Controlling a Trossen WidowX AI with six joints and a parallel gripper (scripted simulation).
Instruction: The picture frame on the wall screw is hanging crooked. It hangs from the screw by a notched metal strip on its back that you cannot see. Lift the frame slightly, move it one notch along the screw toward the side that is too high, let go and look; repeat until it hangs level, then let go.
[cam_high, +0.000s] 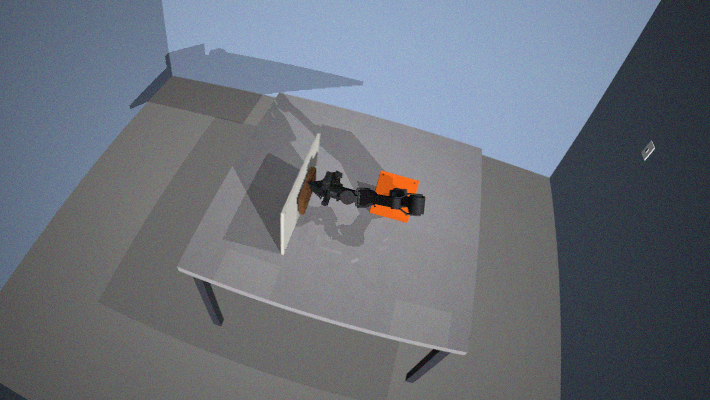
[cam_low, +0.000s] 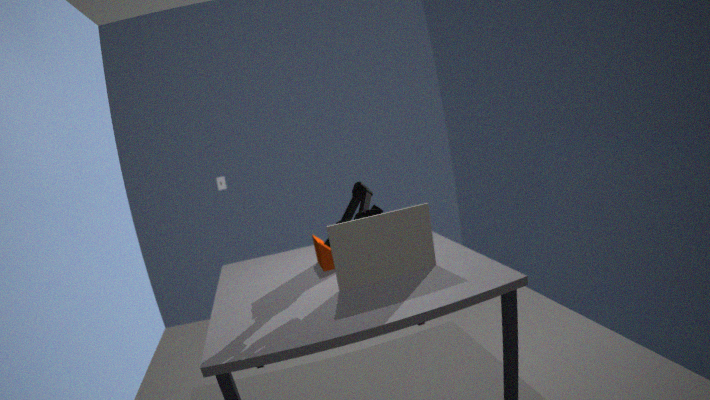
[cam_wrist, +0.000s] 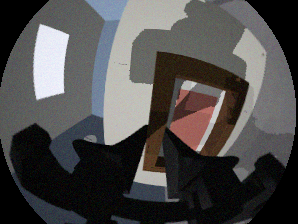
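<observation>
The brown picture frame (cam_high: 304, 201) (cam_wrist: 161, 80), with a pink and white picture inside, is at the face of the cream upright board (cam_high: 284, 234) (cam_low: 385, 250) (cam_wrist: 119, 100). My gripper (cam_high: 310, 185) (cam_wrist: 154, 128) is shut on one bar of the frame; the fingertips lie on either side of that bar in the wrist view. The wrist view is strongly distorted, so I cannot tell whether the frame is level. The screw and the notched strip are hidden behind the frame. In the exterior view the board hides the frame and the gripper.
The arm stands by an orange plate (cam_high: 387, 215) (cam_low: 325, 259) on the grey table (cam_high: 400, 270) (cam_low: 280, 330). The board stands upright across the table in front of the arm. Dark shadows fall on the table and board. A small white wall plate (cam_high: 648, 150) (cam_low: 221, 183) is far off.
</observation>
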